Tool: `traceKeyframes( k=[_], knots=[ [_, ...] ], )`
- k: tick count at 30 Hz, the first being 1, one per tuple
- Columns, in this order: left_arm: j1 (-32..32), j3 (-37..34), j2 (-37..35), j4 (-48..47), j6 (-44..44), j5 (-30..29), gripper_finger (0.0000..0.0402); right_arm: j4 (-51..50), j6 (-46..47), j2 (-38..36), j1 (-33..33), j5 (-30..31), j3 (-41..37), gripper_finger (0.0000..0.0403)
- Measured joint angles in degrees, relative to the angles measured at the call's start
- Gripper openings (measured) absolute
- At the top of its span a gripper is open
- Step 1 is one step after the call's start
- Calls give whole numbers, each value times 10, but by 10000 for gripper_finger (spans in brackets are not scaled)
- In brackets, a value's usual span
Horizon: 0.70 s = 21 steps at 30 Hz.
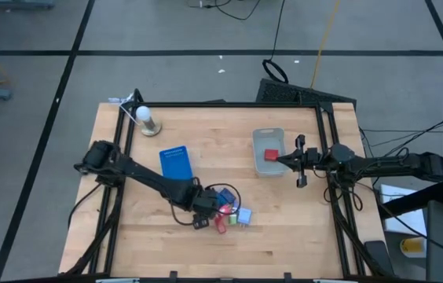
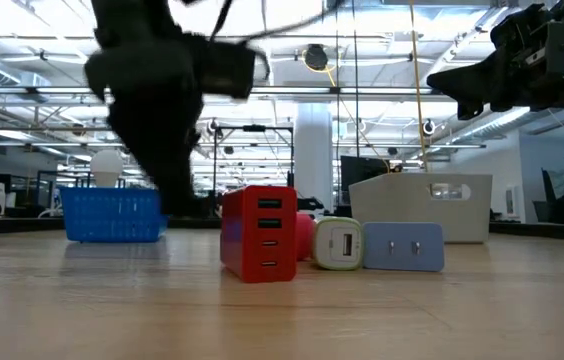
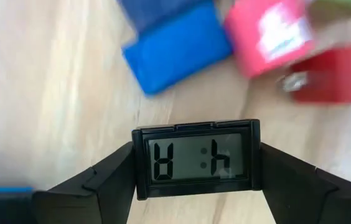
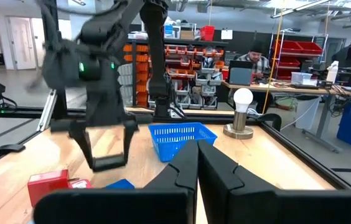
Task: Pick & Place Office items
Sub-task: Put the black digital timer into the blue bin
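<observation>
A small black digital clock [image 3: 196,158] with an LCD face sat pinched between the 2 dark fingers [image 3: 104,186] of the left hand [image 1: 200,218], held just above the wooden table [image 1: 284,228] near its middle front. Just beside it lay the cluster of other office items: a blue block [image 3: 175,53], a pink piece [image 3: 269,34] and a red block [image 3: 340,74] in the left wrist view. From table height the group showed as a red multi-port charger [image 2: 259,232] standing upright, a small white-and-green plug [image 2: 338,244] to its right, and a pale blue adapter [image 2: 402,246] next to that.

Behind the left arm lay a blue basket [image 1: 176,163], and a lamp with a white bulb [image 1: 144,119] stood near the far left corner. The right hand [image 1: 294,161] hung over the edge of the clear bin [image 1: 269,138], which held 1 red piece [image 1: 271,155]; its fingers [image 4: 185,168] were pressed together.
</observation>
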Motion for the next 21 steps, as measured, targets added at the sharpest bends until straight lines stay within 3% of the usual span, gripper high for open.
traceKeyframes(
  k=[9, 21],
  knots=[
    [-17, 0, -94, -8, 73, -100, 282, -8, -6, 0, 0, 0, 0, 0],
    [-35, -29, -238, 5, 225, -99, 282, -35, -30, 5, -1, 4, 0, 0]
  ],
)
